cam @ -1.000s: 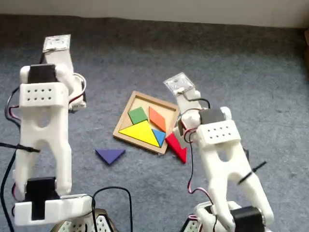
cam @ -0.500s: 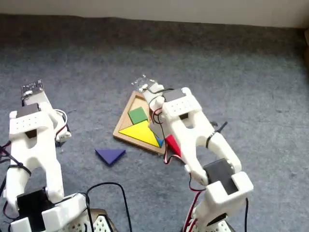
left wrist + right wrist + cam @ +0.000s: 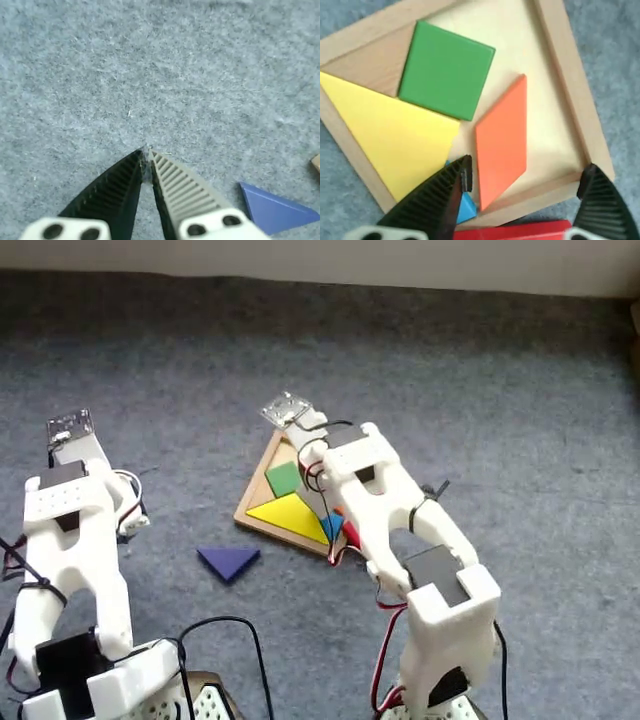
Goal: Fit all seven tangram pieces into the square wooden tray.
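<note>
Nearest, at lower centre-left of the high view, a violet-blue triangle point(image 3: 229, 561) lies alone on the grey carpet point(image 3: 520, 440). The left gripper point(image 3: 146, 154) hangs over bare carpet near it, fingers closed on nothing. Farther up, a red piece point(image 3: 520, 231) lies just outside the square wooden tray point(image 3: 580, 100). The tray holds a yellow triangle point(image 3: 400, 145), green square point(image 3: 445, 70), orange parallelogram point(image 3: 502, 140) and small blue piece point(image 3: 466, 207). The right gripper point(image 3: 527, 174) hovers over the tray, fingers open and empty.

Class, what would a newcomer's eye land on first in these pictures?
The square wooden tray holds a green square, yellow triangle and orange parallelogram, with the right hand open above them. A purple triangle lies alone on the grey carpet, outside the tray.
</note>
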`<state>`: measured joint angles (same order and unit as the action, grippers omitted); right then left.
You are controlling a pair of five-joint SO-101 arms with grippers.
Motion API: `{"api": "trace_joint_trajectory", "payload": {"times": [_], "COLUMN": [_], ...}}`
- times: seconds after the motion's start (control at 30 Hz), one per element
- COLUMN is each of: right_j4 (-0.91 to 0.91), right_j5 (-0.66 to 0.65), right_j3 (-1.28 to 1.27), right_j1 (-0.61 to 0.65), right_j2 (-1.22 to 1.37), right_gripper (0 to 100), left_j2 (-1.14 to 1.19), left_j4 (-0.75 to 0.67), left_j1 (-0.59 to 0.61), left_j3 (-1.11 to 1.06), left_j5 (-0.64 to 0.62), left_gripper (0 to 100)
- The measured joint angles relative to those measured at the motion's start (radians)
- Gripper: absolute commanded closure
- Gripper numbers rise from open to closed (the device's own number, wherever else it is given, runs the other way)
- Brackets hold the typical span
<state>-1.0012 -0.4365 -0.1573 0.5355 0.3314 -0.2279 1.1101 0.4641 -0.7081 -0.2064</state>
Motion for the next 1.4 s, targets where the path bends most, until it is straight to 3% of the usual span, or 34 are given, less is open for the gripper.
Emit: {"api": "trace_joint_trajectory", "payload": {"times": [0.13, 0.47, 1.2, 1.4], "right_j4": [0.003, 0.015, -0.014, -0.009], "right_j5": [-0.002, -0.149, -0.157, -0.157], "right_j3": [0.014, 0.052, 0.006, -0.1], "right_j1": [-0.002, -0.006, -0.003, 0.092], "right_j2": [0.028, 0.083, -0.239, -0.241], "right_gripper": [73.6, 91.3, 96.2, 96.0], "left_j2": [0.0, 0.0, 0.0, 0.0], "left_j4": [0.0, 0.0, 0.0, 0.0], "left_j1": [0.0, 0.0, 0.0, 0.0], "left_j3": [0.0, 0.0, 0.0, 0.0], "left_j5": [0.0, 0.0, 0.0, 0.0], "left_gripper": [99, 99, 99, 99]}}
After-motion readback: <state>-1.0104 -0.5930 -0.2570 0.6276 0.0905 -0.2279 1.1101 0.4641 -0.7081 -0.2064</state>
